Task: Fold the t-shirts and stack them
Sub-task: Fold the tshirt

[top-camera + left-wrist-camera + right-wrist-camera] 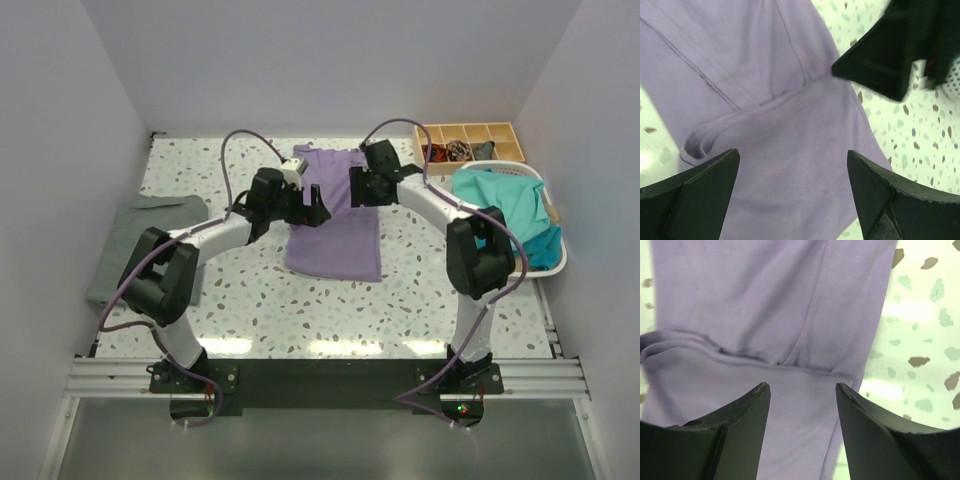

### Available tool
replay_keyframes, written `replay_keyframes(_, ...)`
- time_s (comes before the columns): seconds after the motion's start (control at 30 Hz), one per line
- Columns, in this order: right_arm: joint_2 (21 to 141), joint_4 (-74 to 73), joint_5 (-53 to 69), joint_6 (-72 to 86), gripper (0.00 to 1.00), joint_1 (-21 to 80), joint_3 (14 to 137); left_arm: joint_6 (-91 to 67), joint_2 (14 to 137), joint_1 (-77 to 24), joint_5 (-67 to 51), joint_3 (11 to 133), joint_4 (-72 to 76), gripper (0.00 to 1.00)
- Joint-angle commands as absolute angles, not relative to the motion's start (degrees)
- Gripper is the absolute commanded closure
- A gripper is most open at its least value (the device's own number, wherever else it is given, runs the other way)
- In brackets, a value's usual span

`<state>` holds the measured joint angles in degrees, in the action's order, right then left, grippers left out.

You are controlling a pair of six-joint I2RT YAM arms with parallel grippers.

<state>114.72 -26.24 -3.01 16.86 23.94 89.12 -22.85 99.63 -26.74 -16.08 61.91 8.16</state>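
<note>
A lavender t-shirt (335, 228) lies folded into a long strip in the middle of the table. My left gripper (312, 210) hovers open over its left edge; in the left wrist view the cloth (775, 125) lies below my open gripper (792, 160). My right gripper (362, 188) hovers open over the shirt's right edge; in the right wrist view the cloth (765, 315) lies under my open gripper (802, 387). A grey t-shirt (140, 235) lies folded at the left. Teal t-shirts (505, 215) fill the basket at the right.
A white plastic basket (553, 262) stands at the right edge. A wooden compartment tray (470, 140) with small items stands at the back right. The speckled tabletop (300, 310) extends in front of the shirt.
</note>
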Motion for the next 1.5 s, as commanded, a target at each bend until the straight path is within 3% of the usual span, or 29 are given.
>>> replay_keyframes(0.0,105.4,-26.3,-0.1,16.7,0.4,23.7,84.9,-22.4,101.9,-26.7,-22.1,58.8,12.0,0.07)
replay_keyframes(0.53,100.1,-20.6,13.7,20.7,0.39,23.9,65.7,-18.0,112.6,-26.5,-6.1,67.5,11.5,0.05)
replay_keyframes(0.7,101.9,-20.4,11.9,20.3,0.39,23.9,63.4,-18.3,114.0,-26.3,-5.6,68.9,13.2,0.04)
replay_keyframes(0.87,103.0,-23.2,5.8,19.5,0.4,23.9,63.8,-17.9,112.6,-26.0,4.2,69.3,9.9,0.02)
replay_keyframes(1.07,96.8,-23.9,2.6,18.4,0.38,23.9,62.9,-18.0,99.8,-26.0,12.8,59.7,10.6,0.0)
replay_keyframes(1.47,87.4,-22.2,9.0,20.4,0.36,24.0,54.7,-27.8,79.9,-29.6,-0.8,31.8,18.4,0.0)
